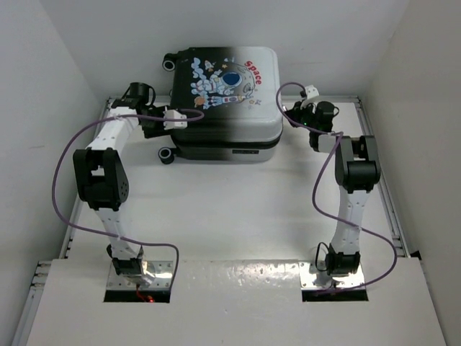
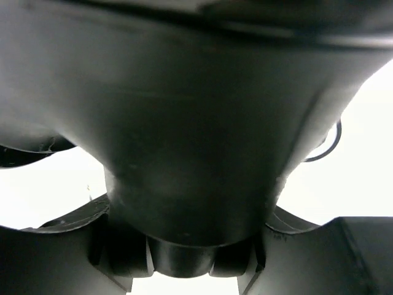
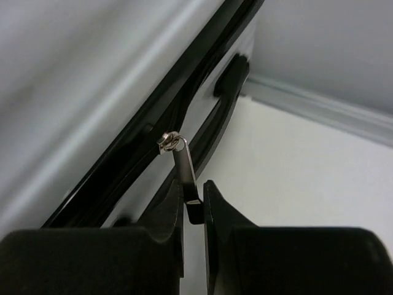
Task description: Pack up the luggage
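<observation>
**Right pincer** (image 3: 194, 195): pressed together on the pull tab (image 3: 186, 175) of the zip. The tab's lower end is nipped between the two pads (image 3: 174, 206), and its upper end is joined to the slider.

**Pull tab:** a thin metal strip. It stands nearly in line with the fingers, leaning a little away from them toward the slider.

**Slider** (image 3: 167, 142): just beyond the fingertips, up and to the left in the wrist view. It is seated on the zip track (image 3: 132, 169).

**Zip track:** a dark seam whose long axis runs diagonally across the wrist view, lower left to upper right. It follows the side wall of the luggage (image 1: 223, 94). Judgement: a pull has to follow this line and not cut across it, or the tab may slip out of the pinch.

**Luggage:** lying flat with its lid down and print up, at the far middle of the table (image 1: 230, 209). Its wheels (image 1: 170, 63) are on the left side.

**Position of the arms:** the right pincer is against the luggage's right side, near its middle. It is the nearer arm to the zip, and the only one on it.

**Left pincer** (image 1: 176, 117): at the opposite, wheel side. Its fingers stand apart around a dark rounded part of the shell. Whether they bear on that part cannot be told.
</observation>
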Robot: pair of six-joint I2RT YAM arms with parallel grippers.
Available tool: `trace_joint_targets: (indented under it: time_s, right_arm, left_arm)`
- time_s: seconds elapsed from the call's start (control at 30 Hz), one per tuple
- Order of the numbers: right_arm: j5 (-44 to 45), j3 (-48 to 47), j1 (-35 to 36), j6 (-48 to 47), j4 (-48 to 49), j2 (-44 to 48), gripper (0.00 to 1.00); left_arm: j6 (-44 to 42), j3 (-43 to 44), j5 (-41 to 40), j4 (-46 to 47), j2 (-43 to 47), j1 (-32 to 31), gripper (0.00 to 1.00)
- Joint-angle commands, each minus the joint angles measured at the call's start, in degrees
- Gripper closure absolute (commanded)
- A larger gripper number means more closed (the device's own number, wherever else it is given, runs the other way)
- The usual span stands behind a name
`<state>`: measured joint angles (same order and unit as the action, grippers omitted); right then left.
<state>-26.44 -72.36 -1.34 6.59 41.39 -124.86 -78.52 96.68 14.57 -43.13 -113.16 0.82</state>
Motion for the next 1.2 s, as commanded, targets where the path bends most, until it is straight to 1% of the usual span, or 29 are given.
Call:
trace_joint_targets:
  time_s: [0.0, 0.07, 0.1, 0.17, 0.23, 0.27, 0.3, 0.33, 0.37, 0.4, 0.43, 0.47, 0.5, 0.53, 0.57, 0.6, 0.63, 0.67, 0.7, 0.73, 0.83, 0.87, 0.9, 0.93, 1.0, 1.17]
  right_arm:
    - [21.51, -12.69, -4.90, 0.97, 6.25, -7.39, 1.00]
    - [22.82, -16.04, -4.28, 0.71, 4.67, -9.87, 1.00]
    - [23.35, -20.59, -4.37, 0.36, 4.15, -13.18, 1.00]
    - [23.45, -26.67, -4.28, 0.88, 2.74, -17.15, 1.00]
    - [24.06, -28.79, -3.85, 1.41, 1.42, -18.57, 1.00]
    - [24.06, -29.85, -3.84, 1.58, 1.24, -19.54, 1.00]
    - [23.11, -29.86, -3.67, 1.93, 1.41, -19.37, 1.00]
    - [22.84, -29.60, -3.49, 2.28, 1.50, -19.54, 1.00]
    - [21.96, -28.46, -3.49, 2.64, 1.59, -19.11, 1.00]
    - [21.17, -27.93, -3.40, 2.81, 2.03, -18.76, 1.00]
    - [20.64, -26.97, -3.14, 3.77, 2.21, -18.23, 1.00]
    - [19.24, -26.00, -3.14, 4.22, 2.38, -17.62, 1.00]
    - [17.84, -24.86, -2.88, 5.35, 2.38, -17.09, 1.00]
    - [16.00, -24.41, -2.96, 5.80, 2.56, -16.30, 1.00]
    - [15.19, -22.67, -2.70, 6.24, 2.65, -15.34, 1.00]
    - [13.10, -21.35, -2.44, 7.11, 2.91, -14.37, 1.00]
    - [11.51, -20.73, -2.00, 8.34, 2.91, -14.01, 1.00]
    - [10.71, -19.07, -1.47, 9.40, 3.08, -13.05, 1.00]
    - [9.31, -18.61, -0.95, 9.93, 3.61, -12.61, 1.00]
    - [8.08, -17.30, 0.28, 11.41, 3.61, -11.91, 1.00]
    - [4.65, -16.07, 3.62, 14.84, 5.10, -10.50, 1.00]
    - [3.94, -14.84, 4.33, 15.64, 5.11, -9.36, 1.00]
    - [1.24, -14.40, 4.85, 15.99, 6.24, -8.92, 1.00]
    - [0.52, -13.43, 6.86, 17.30, 6.60, -8.13, 1.00]
    - [-2.11, -11.85, 8.89, 18.80, 7.30, -6.98, 1.00]
    - [-6.25, -9.03, 14.95, 23.64, 9.67, -3.73, 1.00]
  left_arm:
    - [7.93, -0.10, -25.64, 7.80, -10.67, 8.06, 1.00]
    - [10.74, 1.57, -24.42, 7.80, -10.67, 8.06, 1.00]
    - [12.67, 1.58, -23.89, 7.80, -10.67, 8.06, 1.00]
    - [14.18, 1.58, -22.74, 7.80, -9.80, 7.53, 1.00]
    - [16.63, 2.10, -22.22, 7.80, -9.18, 6.83, 1.00]
    - [18.30, 2.80, -21.69, 7.80, -9.18, 6.83, 0.91]
    - [21.97, 3.59, -19.08, 7.80, -8.48, 6.83, 0.77]
    - [23.49, 5.51, -16.61, 5.98, -8.48, 6.83, 0.65]
    - [24.81, 6.49, -13.81, 5.17, -7.52, 6.83, 0.25]
    - [29.52, 7.28, -11.25, 5.17, -6.81, 6.83, 0.17]
    - [32.26, 8.94, -6.18, 5.69, -5.33, 6.83, 0.13]
    - [35.25, 9.74, -3.87, 6.56, -4.53, 7.61, 0.06]
    - [42.59, 10.62, -1.15, 7.53, -3.83, 8.14, 0.03]
    - [46.84, 11.94, -0.34, 10.58, -2.34, 8.15, 0.00]
    - [50.97, 11.95, 0.45, 12.36, -1.45, 8.75, 0.00]
    - [57.88, 12.56, 1.42, 14.11, -0.49, 8.76, 0.00]
    - [61.26, 12.56, 1.43, 18.22, 0.48, 9.28, 0.00]
    - [64.43, 12.56, 1.43, 20.26, 2.32, 9.98, 0.00]
    - [69.77, 12.56, 0.04, 21.94, 2.86, 9.99, 0.00]
    - [70.95, 15.17, -2.94, 22.47, 2.86, 10.51, 0.00]
    - [71.67, 17.13, -6.20, 21.78, 3.39, 11.31, 0.00]
    - [71.67, 17.13, -7.18, 21.78, 4.35, 12.53, 0.00]
    - [70.10, 17.13, -7.18, 21.78, 5.66, 13.15, 0.00]
    - [68.95, 15.57, -5.18, 21.78, 6.46, 13.68, 0.00]
    - [66.23, 13.63, -3.68, 21.78, 8.21, 14.21, 0.00]
    - [61.39, 4.86, 4.58, 20.29, 14.72, 14.21, 0.00]
